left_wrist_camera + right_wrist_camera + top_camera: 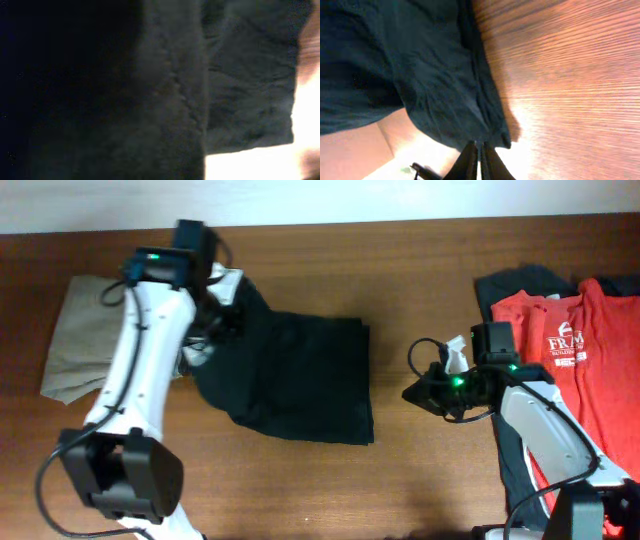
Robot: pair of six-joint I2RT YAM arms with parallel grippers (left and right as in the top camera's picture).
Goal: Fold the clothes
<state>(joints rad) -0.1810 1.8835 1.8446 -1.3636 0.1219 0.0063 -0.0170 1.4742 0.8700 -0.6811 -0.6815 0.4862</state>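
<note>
A black garment (300, 380) lies folded in the middle of the wooden table (420, 270). Its upper left part is drawn up toward my left gripper (218, 320), which looks shut on it. The left wrist view is filled with this dark cloth (240, 75), and the fingers are hidden there. My right gripper (415, 393) is shut and empty, just right of the garment's right edge. In the right wrist view its fingers (480, 149) are pressed together near the garment's corner (420, 65).
A folded beige garment (85, 330) lies at the far left. A red printed T-shirt (570, 350) lies on another dark garment (520, 280) at the right edge. Bare wood shows between the black garment and the right pile.
</note>
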